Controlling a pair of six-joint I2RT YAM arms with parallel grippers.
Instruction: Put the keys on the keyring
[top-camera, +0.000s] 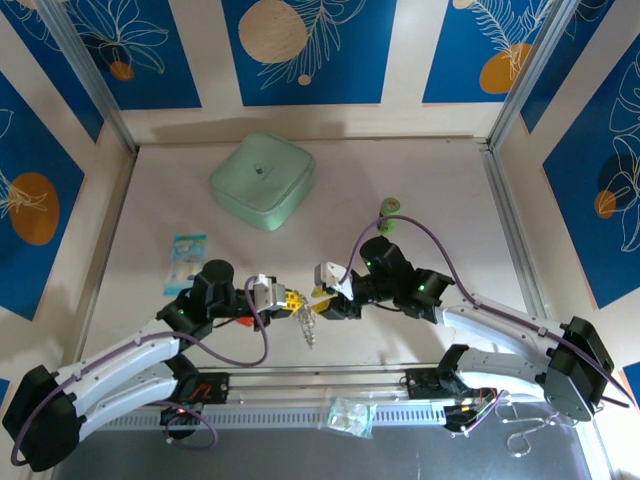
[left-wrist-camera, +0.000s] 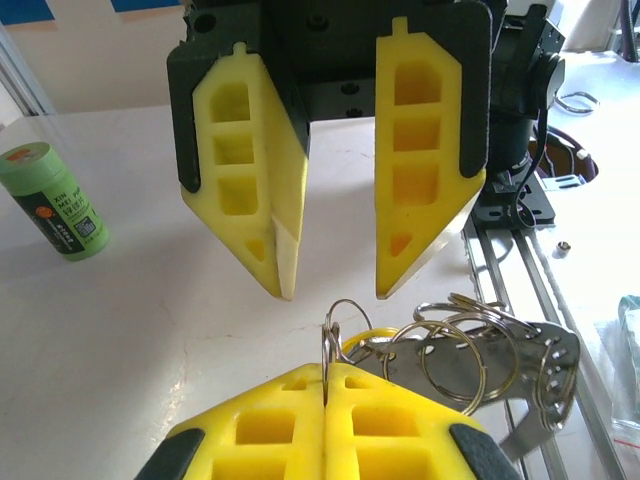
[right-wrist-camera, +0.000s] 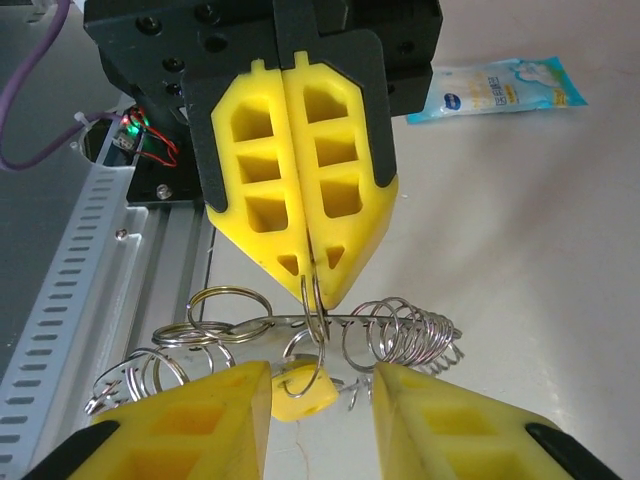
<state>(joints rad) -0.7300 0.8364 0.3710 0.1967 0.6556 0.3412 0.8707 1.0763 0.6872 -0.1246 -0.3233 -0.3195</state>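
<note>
My left gripper (top-camera: 283, 297) (left-wrist-camera: 327, 368) (right-wrist-camera: 315, 290) is shut on a thin silver split ring, the keyring (left-wrist-camera: 345, 322) (right-wrist-camera: 318, 300), held on edge between its yellow pads. From that ring hangs a flat metal strip (right-wrist-camera: 400, 322) strung with several more split rings (left-wrist-camera: 455, 355) (top-camera: 305, 326). A key with a yellow head (right-wrist-camera: 303, 388) dangles on a small ring below the left fingertips. My right gripper (top-camera: 322, 293) (left-wrist-camera: 335, 293) (right-wrist-camera: 322, 368) faces the left one, open, its fingers standing either side of the yellow key without touching it.
A pale green square lid (top-camera: 263, 179) lies at the back. A green cylinder (top-camera: 390, 210) (left-wrist-camera: 55, 200) lies behind the right arm. A blue packet (top-camera: 188, 255) (right-wrist-camera: 497, 88) lies on the left. A slotted metal rail (top-camera: 300, 395) with a clear packet (top-camera: 350, 415) runs along the near edge.
</note>
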